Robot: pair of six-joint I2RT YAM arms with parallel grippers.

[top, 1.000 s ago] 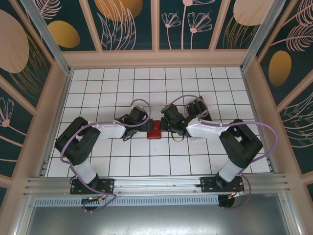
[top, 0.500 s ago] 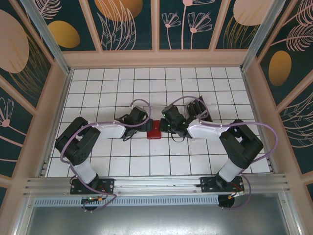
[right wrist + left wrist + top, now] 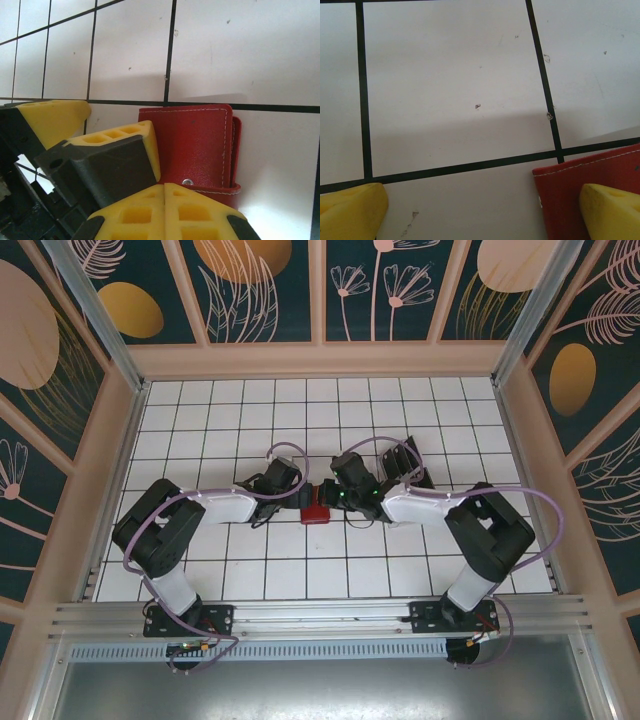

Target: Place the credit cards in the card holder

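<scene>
The red card holder (image 3: 316, 508) lies flat on the white tiled floor between the two arms, its flap down and a metal snap (image 3: 187, 182) showing. My left gripper (image 3: 299, 497) is open beside the holder's left edge, with one yellow fingertip (image 3: 612, 212) over the red leather (image 3: 565, 192) and the other fingertip (image 3: 350, 210) over bare tile. My right gripper (image 3: 165, 212) is shut, its yellow fingers pressed together at the near edge of the holder (image 3: 195, 142), and nothing shows between them. The credit cards are hidden.
A dark upright object (image 3: 405, 462) stands just behind the right forearm; I cannot make out what it holds. The left gripper's fingers (image 3: 117, 155) crowd the holder's left side in the right wrist view. Tall walls (image 3: 320, 360) ring the tiled floor.
The right wrist has shifted slightly toward the card holder. The holder and the left arm have stayed where they were.
</scene>
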